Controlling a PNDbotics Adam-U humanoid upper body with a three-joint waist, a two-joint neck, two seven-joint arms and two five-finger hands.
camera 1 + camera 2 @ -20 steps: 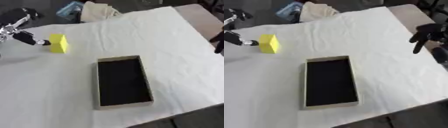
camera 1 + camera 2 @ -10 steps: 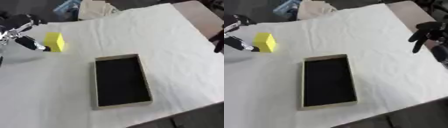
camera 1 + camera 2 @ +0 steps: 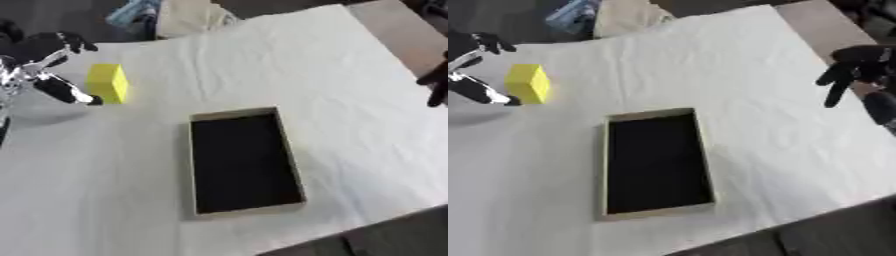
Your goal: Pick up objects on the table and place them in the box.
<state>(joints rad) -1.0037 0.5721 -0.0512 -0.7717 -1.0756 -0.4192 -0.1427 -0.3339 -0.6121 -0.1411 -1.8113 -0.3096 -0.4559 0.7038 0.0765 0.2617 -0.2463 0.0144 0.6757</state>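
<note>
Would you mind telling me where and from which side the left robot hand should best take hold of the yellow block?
Probably across its two broad upright faces, coming from the robot's left. The yellow block stands on end on the cloth, free on all sides, and the open left robot hand already sits beside it, one fingertip near its base. The box lies clear of that approach.

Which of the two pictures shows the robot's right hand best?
The right eye view: the right hand shows nearly whole at the table's right edge, dark fingers spread and pointing down, holding nothing. The left eye view catches only a few dark fingertips at its right border.
</note>
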